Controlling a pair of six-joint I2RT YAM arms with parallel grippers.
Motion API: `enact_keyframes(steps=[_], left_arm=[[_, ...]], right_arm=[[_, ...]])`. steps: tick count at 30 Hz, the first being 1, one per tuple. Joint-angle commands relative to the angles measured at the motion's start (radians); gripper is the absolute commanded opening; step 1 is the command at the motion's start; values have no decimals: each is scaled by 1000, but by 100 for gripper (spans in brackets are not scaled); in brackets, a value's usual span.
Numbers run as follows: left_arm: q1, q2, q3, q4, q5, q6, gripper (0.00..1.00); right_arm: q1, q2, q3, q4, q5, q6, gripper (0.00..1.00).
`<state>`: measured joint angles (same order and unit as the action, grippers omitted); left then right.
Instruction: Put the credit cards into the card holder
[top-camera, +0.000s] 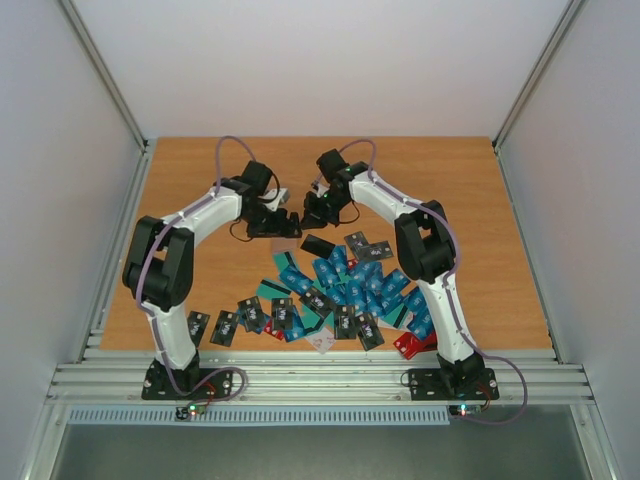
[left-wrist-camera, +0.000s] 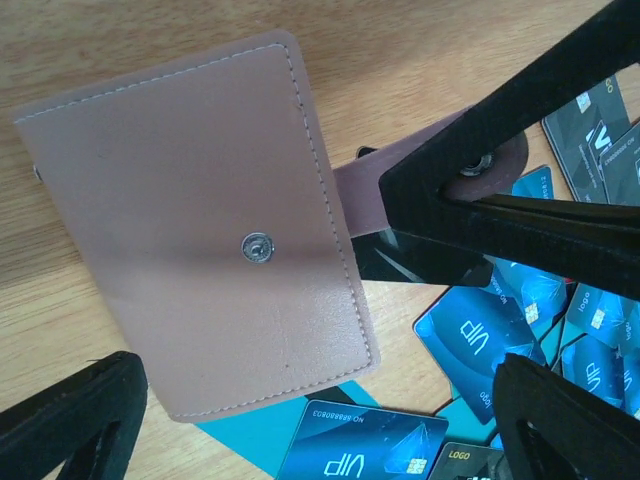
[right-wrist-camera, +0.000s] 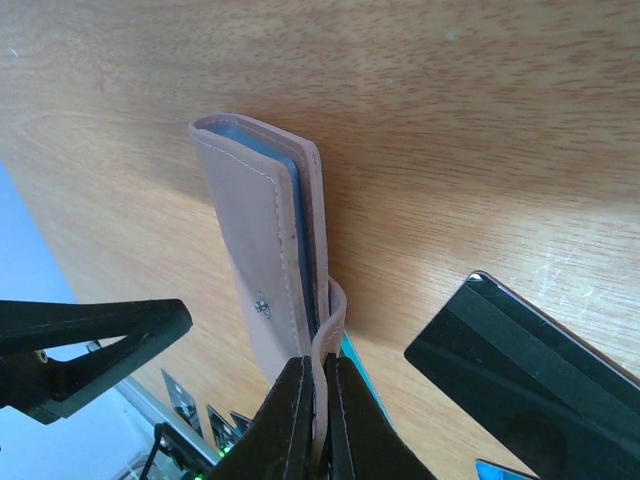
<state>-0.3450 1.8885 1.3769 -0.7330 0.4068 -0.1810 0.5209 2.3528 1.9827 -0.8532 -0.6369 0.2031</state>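
Strap (right-wrist-camera: 326, 330) of the card holder (left-wrist-camera: 200, 230), lower centre, is pinched by the right gripper (right-wrist-camera: 320, 405), likely steadying it for loading, while the left gripper (left-wrist-camera: 310, 425) hangs spread wide above.

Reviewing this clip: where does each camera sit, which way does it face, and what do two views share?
Top external: above and behind, looking down on the table, credit cards, left arm and right arm.
Left wrist: on the left arm, facing down on the card holder; open left gripper flanks it.
Right wrist: close over the table, card holder edge-on; the right gripper shut on it.
Shared: both wrist views show the card holder and the other gripper.
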Motion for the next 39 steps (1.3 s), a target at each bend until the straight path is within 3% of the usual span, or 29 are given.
enact_keyframes(steps=[1, 17, 26, 39], left_arm=[[-10, -9, -13, 32, -47, 14, 94], [-93, -6, -33, 53, -224, 64, 92], [-128, 20, -19, 51, -430, 71, 87], [-129, -36, -13, 58, -492, 48, 83]], right_arm=[[5, -52, -23, 28, -42, 44, 1], [8, -69, -21, 19, -61, 70, 1], [8, -71, -18, 3, -64, 57, 1], [8, -64, -7, -45, -52, 4, 1]])
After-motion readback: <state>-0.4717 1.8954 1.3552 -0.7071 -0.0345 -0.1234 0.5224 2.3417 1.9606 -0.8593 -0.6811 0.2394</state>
